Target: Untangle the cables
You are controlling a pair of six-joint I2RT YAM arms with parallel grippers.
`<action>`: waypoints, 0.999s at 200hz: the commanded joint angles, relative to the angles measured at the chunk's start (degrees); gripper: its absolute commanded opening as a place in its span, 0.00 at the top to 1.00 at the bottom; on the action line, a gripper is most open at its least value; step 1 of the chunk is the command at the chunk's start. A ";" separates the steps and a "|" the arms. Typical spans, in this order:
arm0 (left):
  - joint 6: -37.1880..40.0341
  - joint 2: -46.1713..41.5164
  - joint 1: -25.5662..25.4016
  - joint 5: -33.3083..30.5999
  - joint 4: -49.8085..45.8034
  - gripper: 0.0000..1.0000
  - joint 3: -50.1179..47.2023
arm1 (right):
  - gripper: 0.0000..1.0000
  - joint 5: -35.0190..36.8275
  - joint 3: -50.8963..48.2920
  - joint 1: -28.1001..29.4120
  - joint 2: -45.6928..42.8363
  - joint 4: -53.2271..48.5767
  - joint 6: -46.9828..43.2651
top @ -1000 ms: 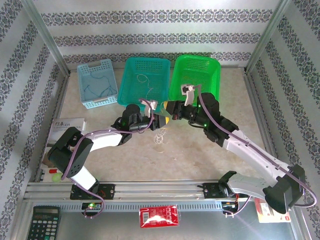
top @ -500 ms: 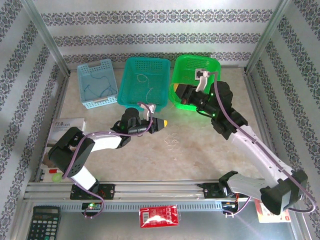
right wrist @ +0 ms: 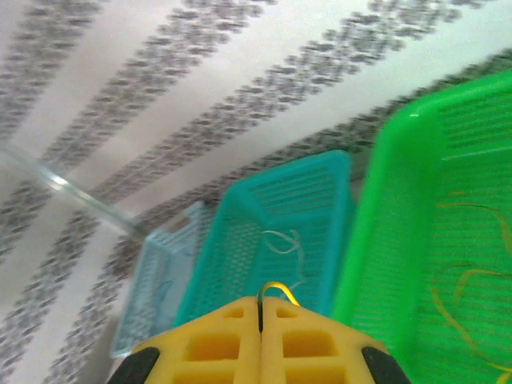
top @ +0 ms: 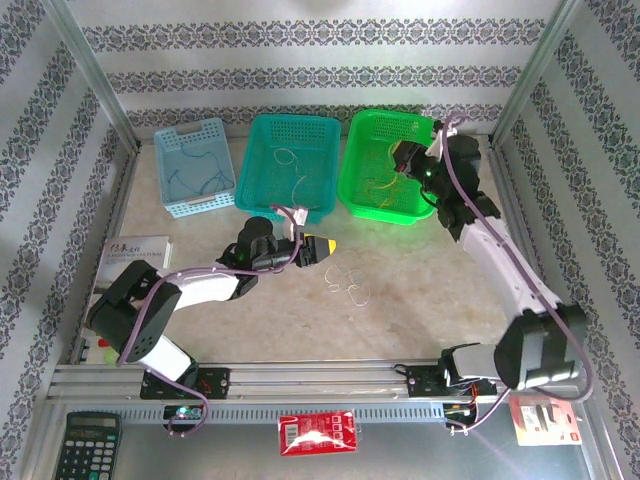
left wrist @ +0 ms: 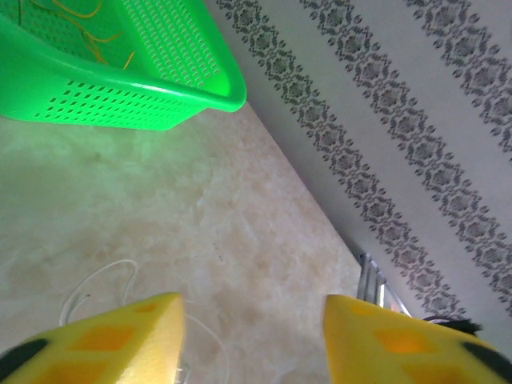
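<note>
Wire [right wrist: 277, 289], curly and yellow, is pinched in the right tool [right wrist: 260, 314]; left tool [left wrist: 253, 328] gapes above thin white loops [left wrist: 112, 265].

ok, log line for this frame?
left pincer: open, by white cable | right pincer: shut on yellow cable, over green basket

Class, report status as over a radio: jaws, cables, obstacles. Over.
Left jaws open, empty. Right jaws shut on yellow cable above green basket. White cables loose on table near left jaws. No obstacle seen.
</note>
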 commanded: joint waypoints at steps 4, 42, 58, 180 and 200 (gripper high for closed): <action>0.73 -3.44 -0.62 -1.41 -2.56 0.36 0.97 | 1.00 2.79 4.86 -1.66 7.34 -1.29 -2.58; 1.55 -6.15 -0.61 -3.20 -8.93 0.04 2.89 | 0.87 5.21 16.19 -2.83 21.66 -6.18 -5.74; 2.26 -7.10 -0.57 -3.79 -11.33 0.00 3.56 | 0.62 5.18 21.84 -3.25 26.61 -9.48 -6.16; 10.02 -15.43 -0.30 -18.63 -28.32 0.00 4.54 | 0.47 -0.63 12.80 3.92 12.75 -10.12 -9.17; 10.08 -15.63 -0.06 -19.74 -29.06 0.00 3.94 | 0.47 -0.46 4.95 7.09 7.14 -8.66 -8.60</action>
